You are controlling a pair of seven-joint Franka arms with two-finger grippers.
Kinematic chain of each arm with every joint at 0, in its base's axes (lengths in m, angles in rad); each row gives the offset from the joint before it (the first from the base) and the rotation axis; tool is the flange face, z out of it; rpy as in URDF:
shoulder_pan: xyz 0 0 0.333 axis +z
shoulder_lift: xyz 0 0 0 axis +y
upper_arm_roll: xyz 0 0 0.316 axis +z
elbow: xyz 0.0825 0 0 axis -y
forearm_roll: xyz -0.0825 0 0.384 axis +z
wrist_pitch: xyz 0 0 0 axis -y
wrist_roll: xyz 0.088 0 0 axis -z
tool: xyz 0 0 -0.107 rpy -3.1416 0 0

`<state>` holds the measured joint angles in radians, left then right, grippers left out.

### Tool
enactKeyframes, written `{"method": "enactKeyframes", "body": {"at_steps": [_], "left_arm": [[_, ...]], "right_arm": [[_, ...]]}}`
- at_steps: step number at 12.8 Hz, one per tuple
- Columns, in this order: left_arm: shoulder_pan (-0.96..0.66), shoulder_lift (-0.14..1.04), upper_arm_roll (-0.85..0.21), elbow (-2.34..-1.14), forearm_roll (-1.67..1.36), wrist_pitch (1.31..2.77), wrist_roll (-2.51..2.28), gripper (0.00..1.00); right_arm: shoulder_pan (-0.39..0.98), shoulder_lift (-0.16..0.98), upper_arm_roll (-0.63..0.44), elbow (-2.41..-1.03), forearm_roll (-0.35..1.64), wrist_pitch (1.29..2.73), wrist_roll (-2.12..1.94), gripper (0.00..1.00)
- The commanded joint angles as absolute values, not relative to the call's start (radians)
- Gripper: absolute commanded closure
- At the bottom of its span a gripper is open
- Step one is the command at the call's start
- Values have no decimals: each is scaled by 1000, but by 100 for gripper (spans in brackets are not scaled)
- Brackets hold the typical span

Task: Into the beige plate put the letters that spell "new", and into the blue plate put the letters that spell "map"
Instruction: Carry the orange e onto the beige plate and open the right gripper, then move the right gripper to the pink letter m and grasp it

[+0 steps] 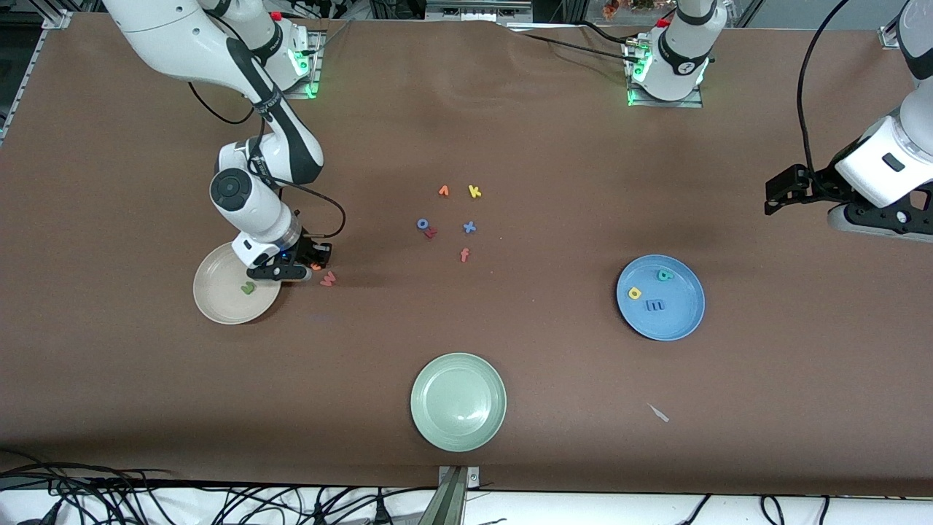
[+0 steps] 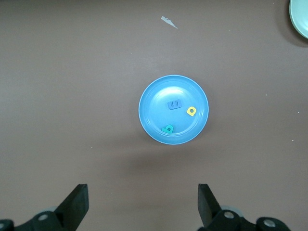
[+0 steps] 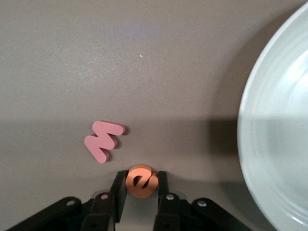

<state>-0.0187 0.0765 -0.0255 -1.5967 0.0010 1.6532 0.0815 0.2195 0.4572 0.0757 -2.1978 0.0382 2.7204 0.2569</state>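
Right wrist view, right gripper (image 3: 140, 185) clasping flat orange e (image 3: 142, 181), beside beige plate (image 3: 274, 144)

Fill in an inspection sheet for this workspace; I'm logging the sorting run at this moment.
Surface: brown table, one small pale scrap.
Job's things: blue plate holds blue m, yellow a, teal p. Beige plate holds green n. Red w on the table beside it.
Clutter: green plate; spare letters mid-table.
Grippers: right tool shut on orange e, beside the beige plate. Left tool open, waiting above the blue plate.
Cables: tangled along the table's front edge.
Surroundings: metal frames and equipment behind the table.
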Motion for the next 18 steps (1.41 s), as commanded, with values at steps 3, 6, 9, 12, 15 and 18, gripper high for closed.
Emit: {"method": "enactKeyframes", "body": {"at_steps": [3,6,9,12,15,18], "left_arm": [[-18,97,-25,-1568,-14,1637,78,0],[-18,97,-25,-1568,-14,1637,78,0],[-18,97,-25,-1568,-15,1637,78,0],[-18,97,-25,-1568,-15,1638,78,0],[-20,104,-25,-1568,-17,1638,78,0],[-18,104,-25,-1568,-12,1643,78,0]], "right_arm": [[216,368,54,-2175,38,2581,184,87],[196,339,-29,-2143,37,2507,-16,86],[173,336,-80,-2172,47,2488,-101,78],[175,336,-78,-2172,58,2490,-56,29],[176,350,-5,-2112,57,2480,78,25],[227,422,20,-2042,55,2490,225,25]]}}
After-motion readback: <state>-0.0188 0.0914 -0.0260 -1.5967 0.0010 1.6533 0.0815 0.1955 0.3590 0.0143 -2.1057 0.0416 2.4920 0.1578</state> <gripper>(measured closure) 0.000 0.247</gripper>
